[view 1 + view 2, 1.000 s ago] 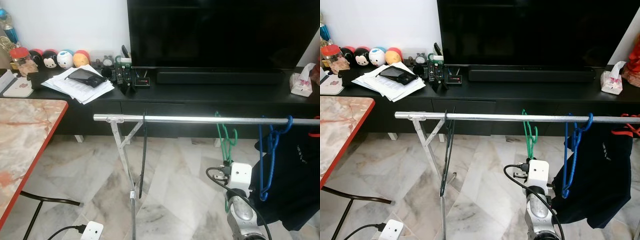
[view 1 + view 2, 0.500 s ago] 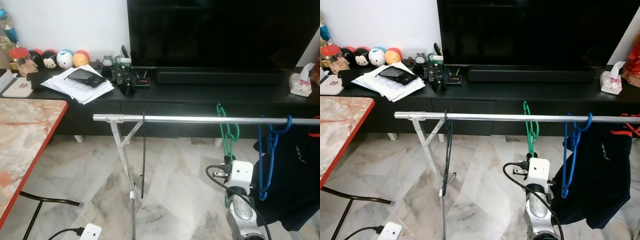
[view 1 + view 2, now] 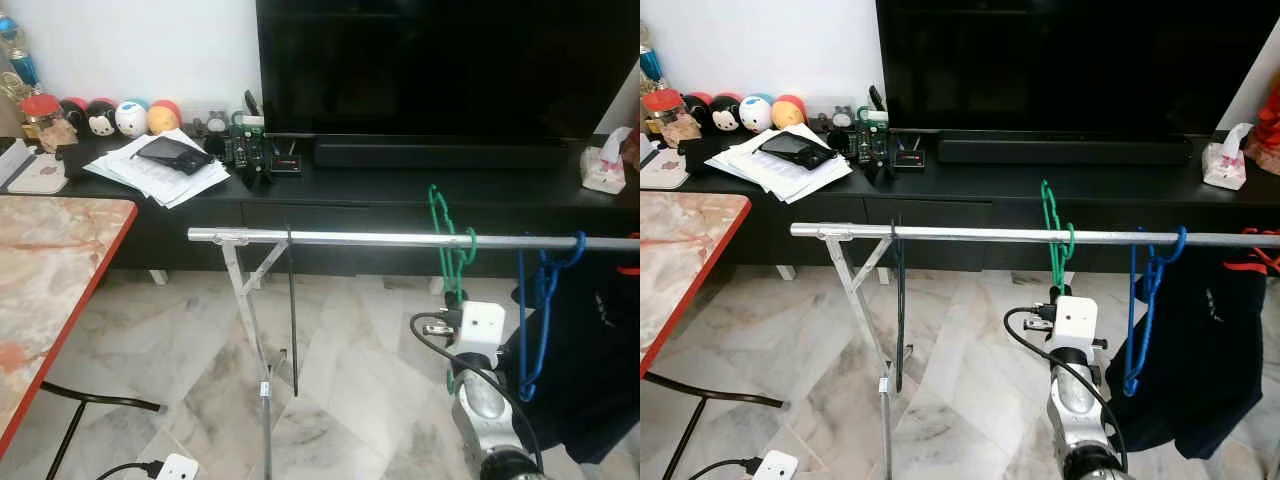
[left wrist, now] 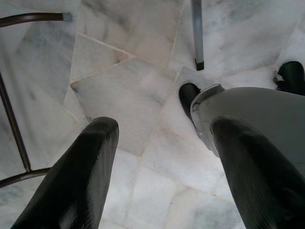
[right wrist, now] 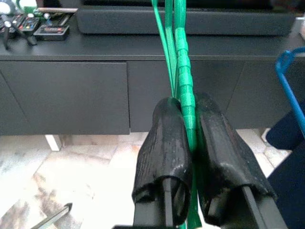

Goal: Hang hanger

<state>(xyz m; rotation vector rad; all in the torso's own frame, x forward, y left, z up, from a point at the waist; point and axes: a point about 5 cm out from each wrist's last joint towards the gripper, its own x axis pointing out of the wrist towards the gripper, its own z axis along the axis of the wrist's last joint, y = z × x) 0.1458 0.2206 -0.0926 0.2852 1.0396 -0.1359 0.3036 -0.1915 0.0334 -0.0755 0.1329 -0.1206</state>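
- Since a second ago, the green hanger (image 3: 1052,232) has gone up. Before, its hook was just above the top of the silver rail (image 3: 970,235). Now the hook reaches over the rail.
- The black hanger (image 3: 899,300) on the rail has swung a little too. It now hangs straighter down.
- The right gripper (image 5: 189,143) is squeezed tight on the green hanger. One black finger (image 5: 167,143) is on each side of the green wire.
- The right arm (image 3: 1072,400) reaches up under the rail, with a white box on the wrist and a black cable looping beside it.
- The green hanger's hook sits at the rail, between the black hanger and the blue hanger (image 3: 1145,300). I cannot tell if the hook is resting on the rail yet.
- The blue hanger hangs on the rail just beside a dark shirt (image 3: 1200,350).
- The left gripper (image 4: 162,157) hangs low and points at the marble floor (image 4: 119,95). Its two fingers are spread wide with nothing between them.
- Near the left gripper you can see the robot's grey leg (image 4: 257,114) and a thin metal leg (image 4: 197,33).
- Behind the rail is a long black TV stand (image 3: 1040,190) with a big TV (image 3: 1070,60) and a soundbar (image 3: 1065,150) on it.
- On the stand there are papers (image 3: 775,165), some remotes (image 3: 875,145), round toy heads (image 3: 740,112) and a tissue pack (image 3: 1225,160).
- A table with a red edge (image 3: 680,260) is on the robot's left.
- A white box is on the left wrist too.
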